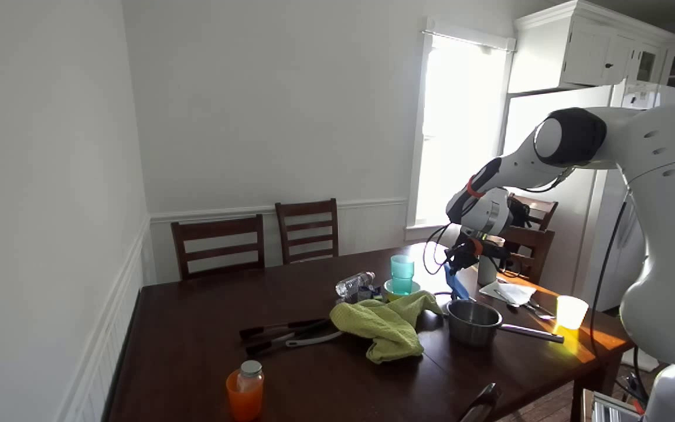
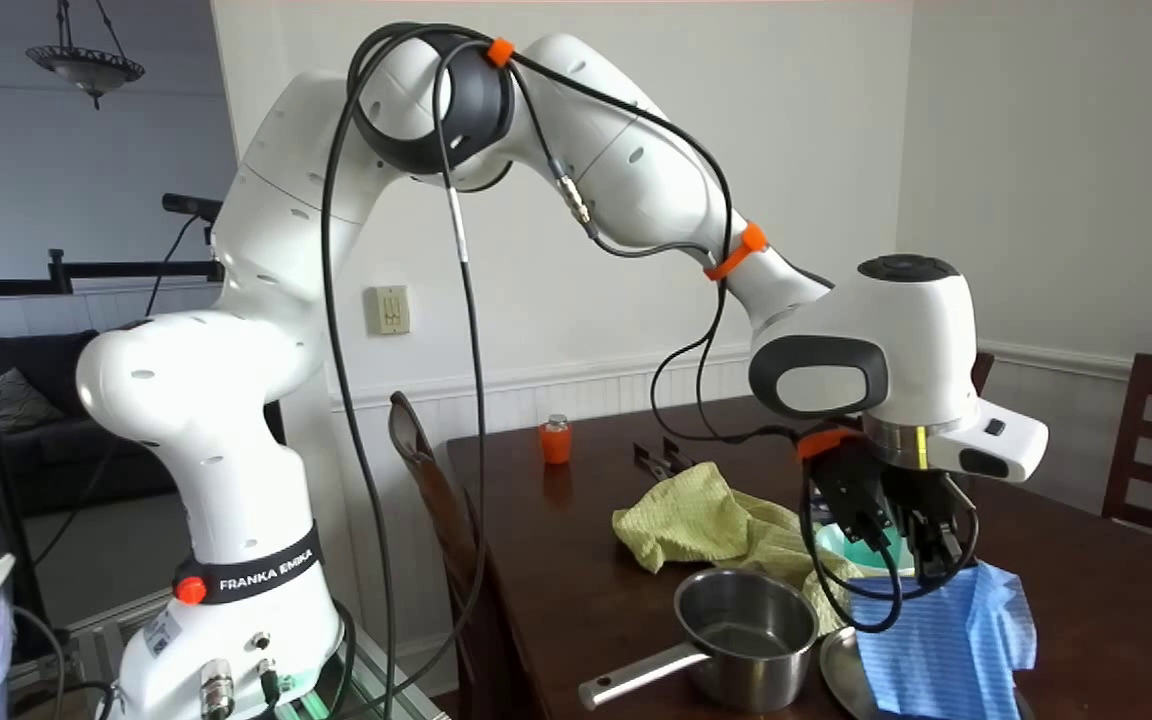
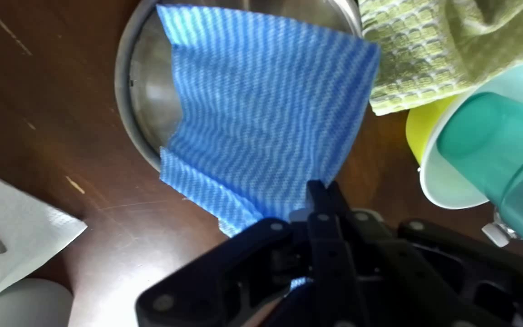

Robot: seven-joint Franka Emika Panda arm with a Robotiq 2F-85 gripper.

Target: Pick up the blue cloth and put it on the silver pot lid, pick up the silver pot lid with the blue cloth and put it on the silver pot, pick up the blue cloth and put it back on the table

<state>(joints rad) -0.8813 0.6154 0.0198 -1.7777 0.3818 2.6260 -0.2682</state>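
The blue cloth hangs from my gripper, whose fingertips are shut on its edge. The cloth also shows in both exterior views. It hangs over the silver pot lid, covering much of it; I cannot tell whether they touch. The lid lies on the table beside the pot in an exterior view. The silver pot stands upright and uncovered with its handle toward the robot; it also shows here. My gripper is above the table beyond the pot.
A yellow-green towel lies beside the pot. A teal cup sits in a bowl close to the gripper. A clear bottle, dark-handled utensils, an orange cup, a napkin and a glowing cup are also there.
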